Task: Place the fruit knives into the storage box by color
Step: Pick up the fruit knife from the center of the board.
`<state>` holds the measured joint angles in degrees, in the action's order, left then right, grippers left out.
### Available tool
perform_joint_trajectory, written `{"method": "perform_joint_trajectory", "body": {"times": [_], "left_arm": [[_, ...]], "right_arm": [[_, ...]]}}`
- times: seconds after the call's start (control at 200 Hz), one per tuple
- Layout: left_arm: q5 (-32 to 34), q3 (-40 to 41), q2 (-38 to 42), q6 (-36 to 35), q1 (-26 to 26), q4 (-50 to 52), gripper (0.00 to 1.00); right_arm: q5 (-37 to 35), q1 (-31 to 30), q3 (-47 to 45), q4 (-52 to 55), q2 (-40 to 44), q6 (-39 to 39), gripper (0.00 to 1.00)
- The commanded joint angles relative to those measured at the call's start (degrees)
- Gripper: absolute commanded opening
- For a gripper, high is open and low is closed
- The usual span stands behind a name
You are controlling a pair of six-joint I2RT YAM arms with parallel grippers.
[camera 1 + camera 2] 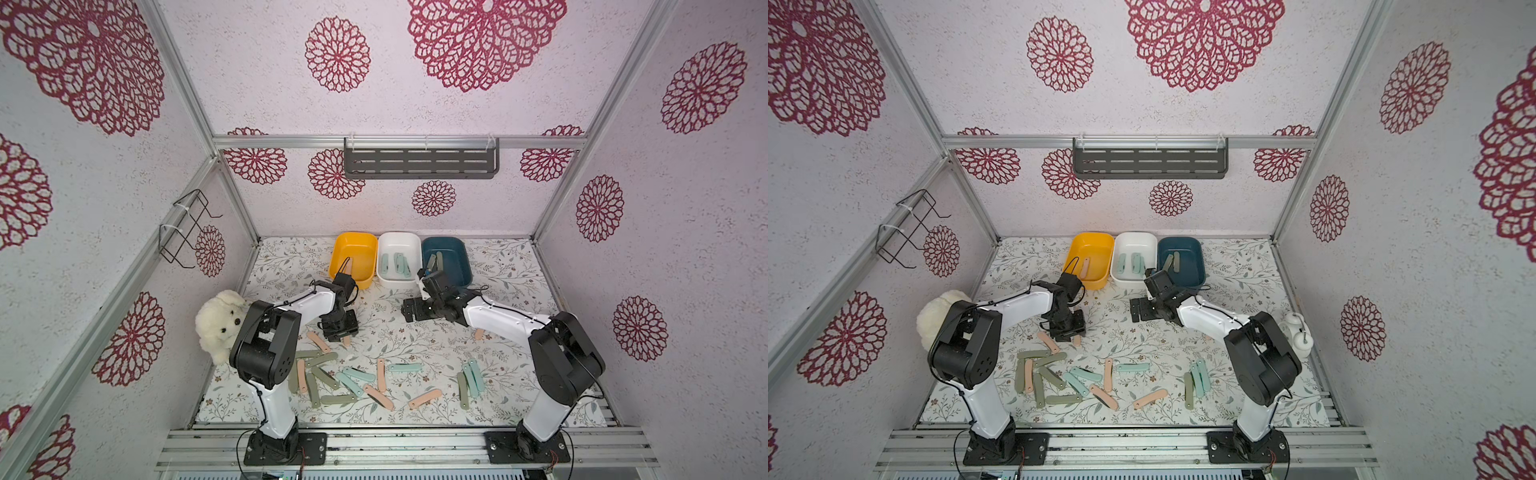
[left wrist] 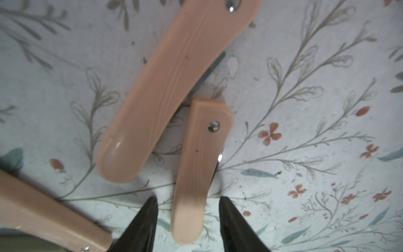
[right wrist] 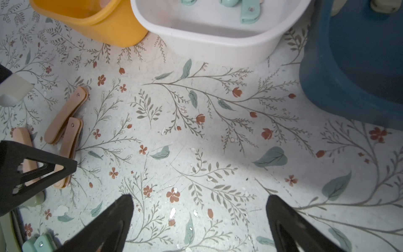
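Note:
Fruit knives in peach, mint and olive lie scattered over the front of the floral mat [image 1: 332, 382]. My left gripper [image 2: 188, 198] points down over a peach knife [image 2: 200, 157]; its jaws stand open on either side of the knife's rounded end, with a gap on each side. A second peach knife [image 2: 170, 91] lies close beside it. In both top views this gripper [image 1: 340, 332] [image 1: 1065, 330] hangs low over the mat. My right gripper [image 3: 199, 199] [image 1: 411, 311] is wide open and holds nothing, above bare mat. The yellow box [image 1: 338, 257] holds a peach knife, the white box [image 1: 399, 241] mint ones, the blue box [image 1: 455, 257] olive ones.
A white plush dog [image 1: 222, 322] sits at the mat's left edge behind the left arm. White bottles [image 1: 1296, 332] stand by the right wall. A dark shelf [image 1: 419, 162] hangs on the back wall and a wire rack [image 1: 187, 228] on the left wall.

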<state>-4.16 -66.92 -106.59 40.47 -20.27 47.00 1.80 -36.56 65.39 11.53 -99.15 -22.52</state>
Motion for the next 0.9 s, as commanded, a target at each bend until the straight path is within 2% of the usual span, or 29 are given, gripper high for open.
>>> {"method": "perform_joint_trajectory", "body": {"times": [0.0,0.115,0.345,0.415,0.615,0.896], "left_arm": [[4.8,-1.5,-1.0,-1.0,-0.3,2.4,0.50],[6.3,-3.3,-2.7,-1.9,-0.6,3.6,0.46],[6.2,-0.8,-1.0,-1.4,-2.5,4.0,0.39],[6.0,-1.2,-1.9,-1.3,-2.5,4.6,0.31],[5.7,-1.8,-1.5,-1.4,-2.8,3.6,0.23],[5.6,-3.7,2.2,-2.5,-2.8,3.7,0.16]], "right_arm": [[0.2,0.5,0.4,0.0,3.6,0.5,0.99],[0.5,0.8,-0.1,-0.2,3.7,0.2,0.99],[0.7,1.6,-0.1,-0.9,4.0,0.0,0.99],[1.6,2.2,0.6,-0.6,3.6,-0.1,0.99],[1.6,2.3,1.2,-0.2,3.3,0.4,0.99],[2.6,1.8,3.3,0.0,1.7,0.1,0.99]]}}
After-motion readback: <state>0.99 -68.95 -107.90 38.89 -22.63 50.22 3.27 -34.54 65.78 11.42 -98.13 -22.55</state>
